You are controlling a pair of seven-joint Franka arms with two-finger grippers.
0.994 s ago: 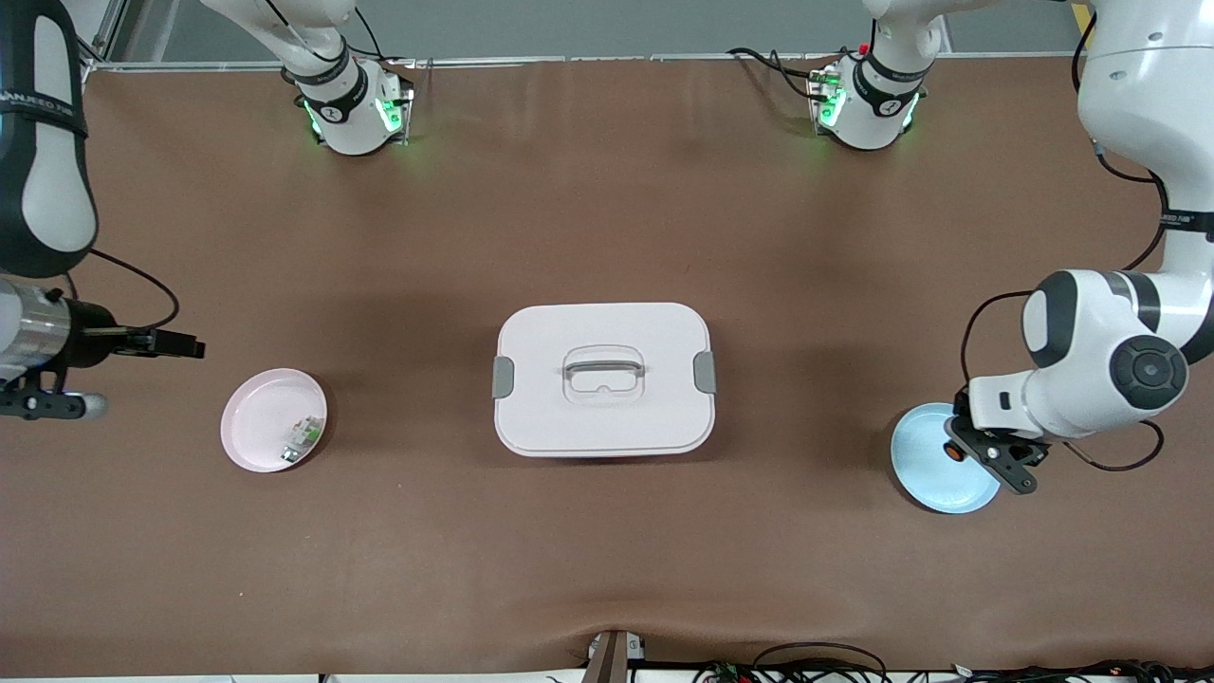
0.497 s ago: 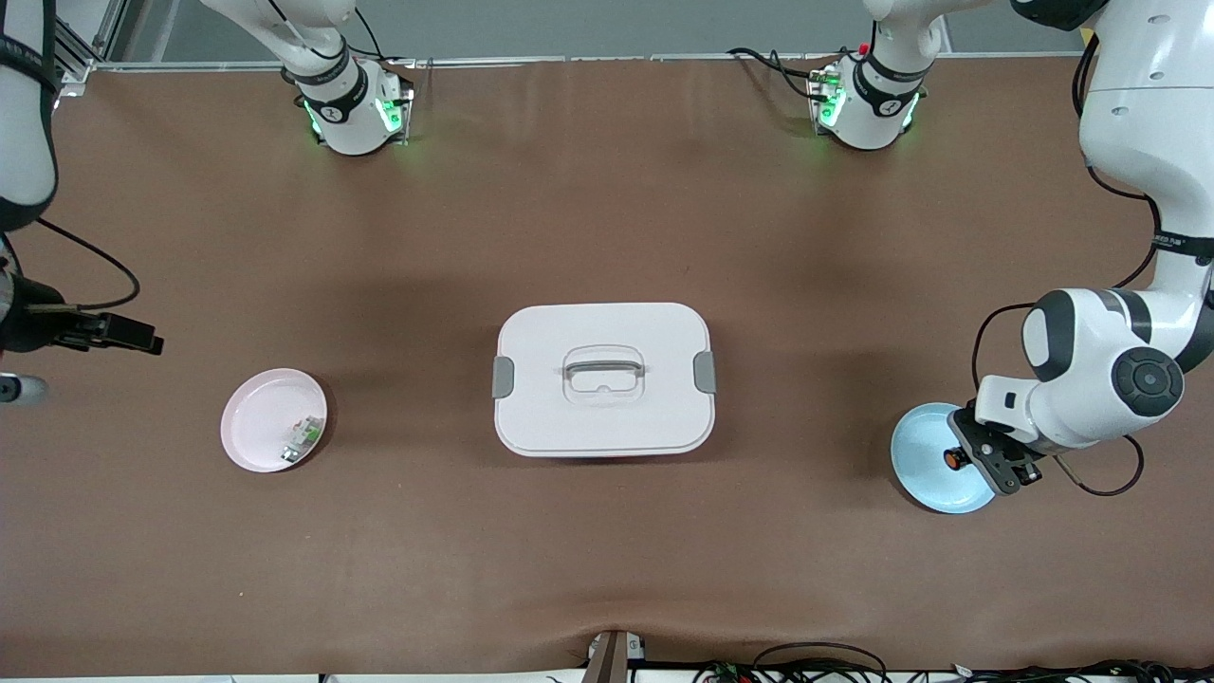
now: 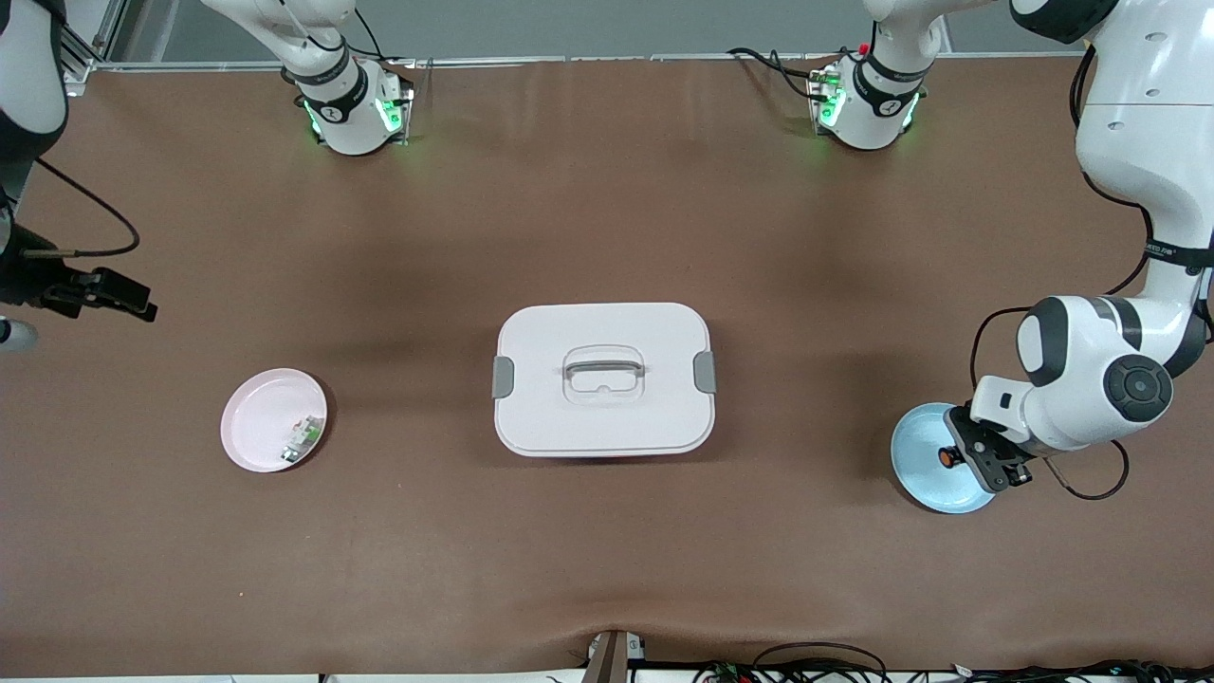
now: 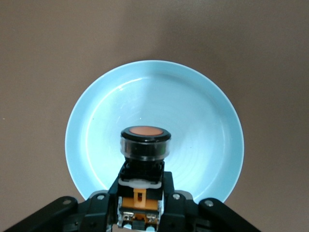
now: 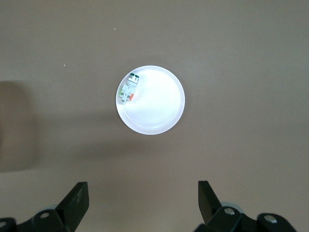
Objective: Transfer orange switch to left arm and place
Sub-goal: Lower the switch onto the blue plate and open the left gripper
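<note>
Gripping the orange switch (image 4: 145, 145) between clenched fingers, the left gripper (image 3: 982, 457) hangs over the blue plate (image 3: 920, 446) at the left arm's end of the table. In the left wrist view the switch's round orange cap faces up toward the camera, its black body pinched from both sides, and the plate (image 4: 203, 121) lies bare beneath it. Whether the switch touches the plate cannot be told.

The box (image 3: 603, 378), white with grey side clips and a grey handle set in its lid, stands closed at the middle of the table, well apart from both plates.

The right gripper (image 5: 142, 200) is held high over the brown table (image 3: 607, 218) at the right arm's end, its fingers spread wide with nothing between them. The right wrist view looks down on the pink plate (image 3: 261, 417), in which a small white-and-green component (image 3: 302, 439) lies against the rim.
</note>
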